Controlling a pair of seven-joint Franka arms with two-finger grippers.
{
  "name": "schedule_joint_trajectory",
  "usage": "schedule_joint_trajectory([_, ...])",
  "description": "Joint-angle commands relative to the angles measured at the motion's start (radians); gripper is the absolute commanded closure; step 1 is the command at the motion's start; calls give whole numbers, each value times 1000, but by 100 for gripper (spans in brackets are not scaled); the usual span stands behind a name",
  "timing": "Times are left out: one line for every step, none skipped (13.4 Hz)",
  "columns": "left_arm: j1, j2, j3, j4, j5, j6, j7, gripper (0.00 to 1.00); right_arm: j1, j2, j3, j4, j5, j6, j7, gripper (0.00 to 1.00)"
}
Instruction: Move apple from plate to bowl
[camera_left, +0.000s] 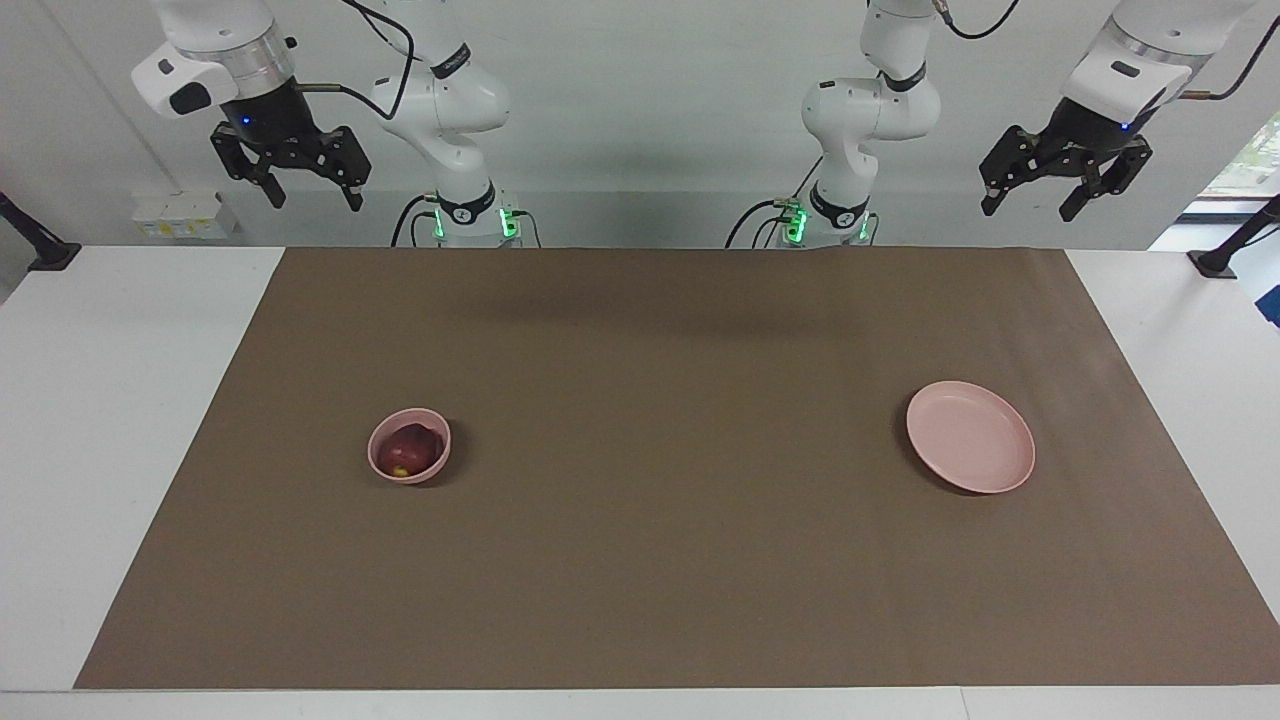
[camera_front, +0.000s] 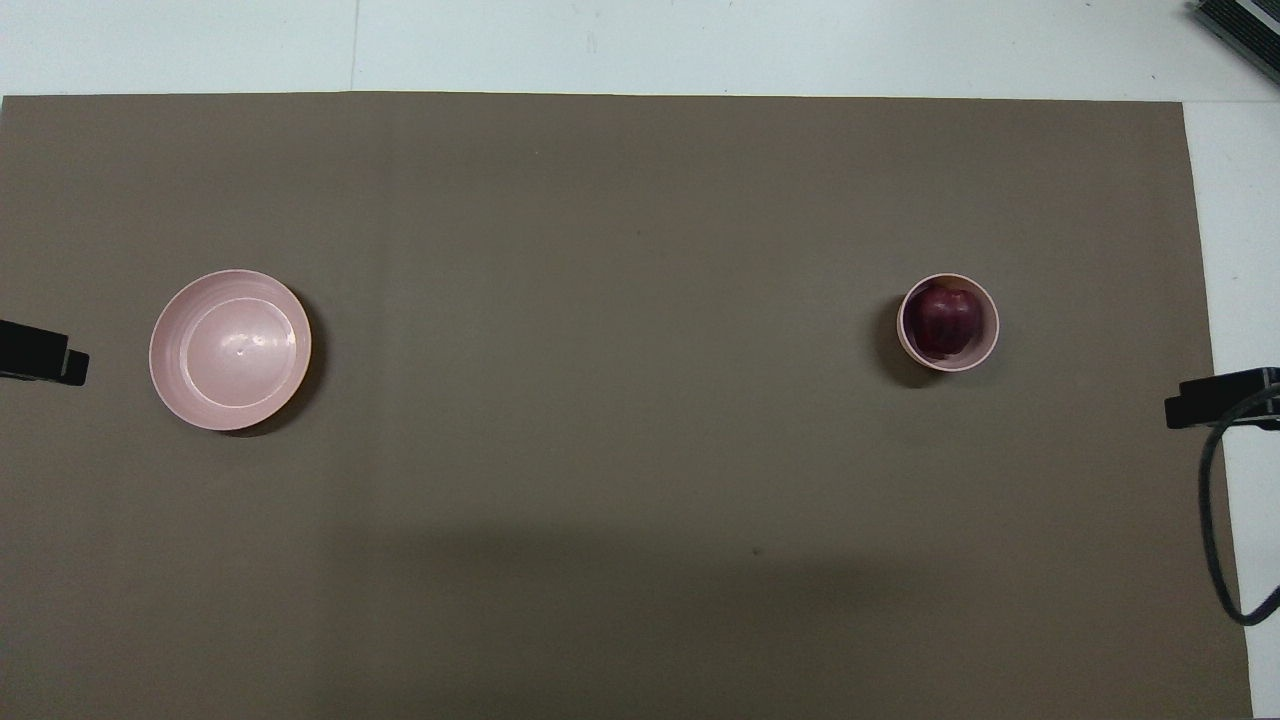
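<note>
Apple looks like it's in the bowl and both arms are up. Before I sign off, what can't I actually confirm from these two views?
- Underside of the apple: hidden by the bowl wall in both views.
- Left gripper and right gripper: the overhead view cuts them off at its side edges, showing only tips.
- Plate underside: hidden in both views.
- Arm tops: cut off by the facing view's upper edge.

The brown mat (camera_left: 660, 470) is interrupted only by the bowl (camera_left: 409, 446) holding the apple (camera_left: 410, 447) toward the right arm's end and the plate (camera_left: 970, 436) toward the left arm's end; a wide open stretch is left between them
</note>
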Motion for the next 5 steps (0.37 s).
schedule_joint_trajectory([-3, -15, 0, 0, 21, -16, -3, 0, -1, -29, 4, -35, -13, 23, -10, 0])
schedule_joint_trajectory([-3, -15, 0, 0, 21, -16, -3, 0, 0, -29, 4, -35, -13, 22, -10, 0])
schedule_joint_trajectory([-3, -15, 0, 0, 21, -16, -3, 0, -1, -29, 4, -35, -13, 22, -11, 0])
schedule_joint_trajectory([-3, -15, 0, 0, 21, -18, -3, 0, 0, -29, 4, -35, -11, 22, -11, 0])
schedule_joint_trajectory([-3, -17, 0, -2, 21, -19, -3, 0, 0, -28, 4, -33, -8, 22, -8, 0])
